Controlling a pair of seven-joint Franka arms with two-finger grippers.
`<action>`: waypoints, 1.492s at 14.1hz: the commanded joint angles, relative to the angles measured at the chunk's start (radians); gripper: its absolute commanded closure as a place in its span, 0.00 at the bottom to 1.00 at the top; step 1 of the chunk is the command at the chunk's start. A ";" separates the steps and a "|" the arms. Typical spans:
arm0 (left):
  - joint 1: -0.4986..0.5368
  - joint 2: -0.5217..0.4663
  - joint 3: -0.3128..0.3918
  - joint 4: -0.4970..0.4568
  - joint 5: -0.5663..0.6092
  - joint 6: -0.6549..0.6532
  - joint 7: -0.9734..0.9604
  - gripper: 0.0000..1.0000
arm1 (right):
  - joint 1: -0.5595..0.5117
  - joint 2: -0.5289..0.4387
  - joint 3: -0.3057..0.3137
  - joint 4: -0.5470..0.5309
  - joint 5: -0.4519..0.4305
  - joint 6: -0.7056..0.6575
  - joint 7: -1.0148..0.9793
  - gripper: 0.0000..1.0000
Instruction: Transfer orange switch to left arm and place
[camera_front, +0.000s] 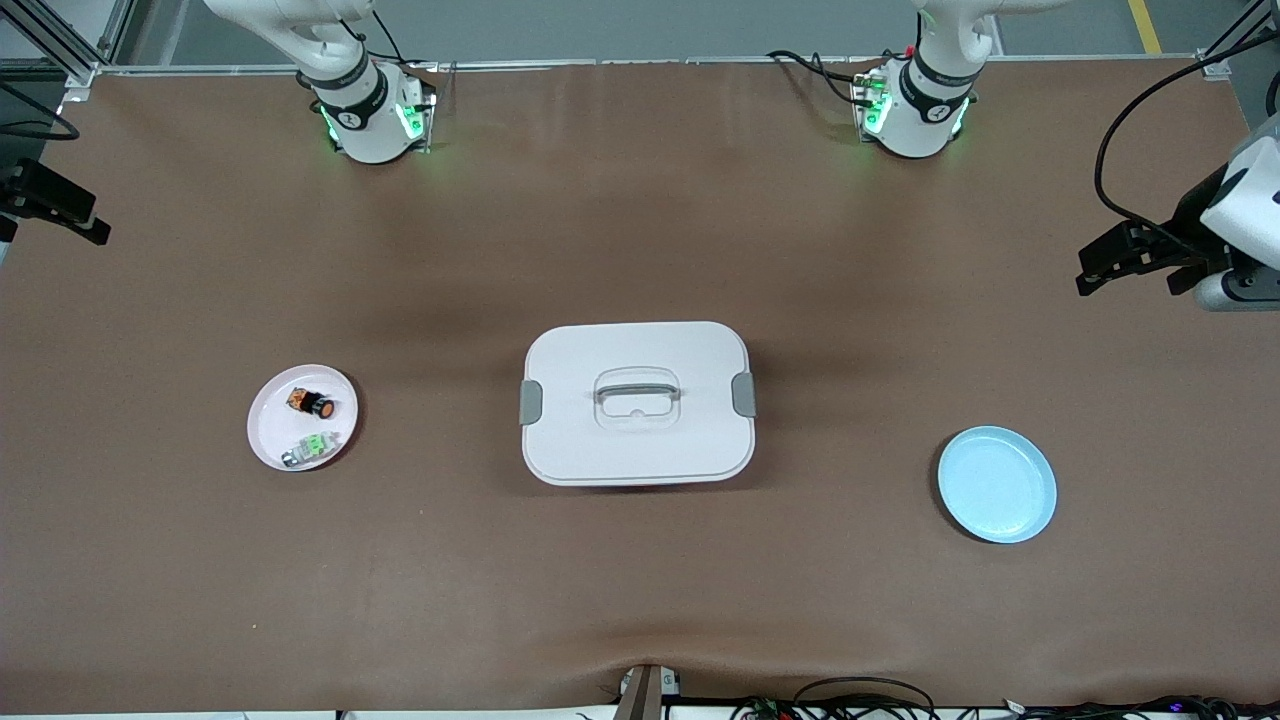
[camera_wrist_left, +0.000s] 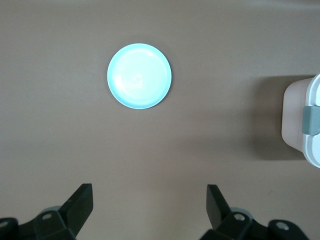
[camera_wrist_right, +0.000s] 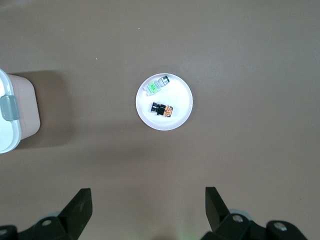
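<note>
We note a wide desk (camera_front: 640, 230) under a matte brown cover, evenly lit, with soft shadows. Grey floor (camera_front: 640, 25) with a yellow stripe (camera_front: 1145, 25) lies past its edge. Black cables (camera_front: 860, 695) gather along the near edge.

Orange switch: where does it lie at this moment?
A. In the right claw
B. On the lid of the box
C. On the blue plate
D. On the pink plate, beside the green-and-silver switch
D: the orange switch rests on the pink plate next to the green-and-silver switch; both claws are open and hold nothing.
</note>
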 joint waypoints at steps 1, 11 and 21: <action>-0.001 0.005 -0.003 0.022 0.020 -0.016 0.005 0.00 | -0.008 -0.010 0.006 0.003 0.001 -0.003 -0.006 0.00; 0.003 0.008 -0.003 0.019 0.019 -0.016 0.002 0.00 | 0.008 -0.010 0.018 0.001 -0.048 -0.006 -0.008 0.00; 0.003 0.010 -0.001 0.019 0.020 -0.016 0.004 0.00 | 0.010 -0.007 0.015 0.001 -0.045 0.008 -0.006 0.00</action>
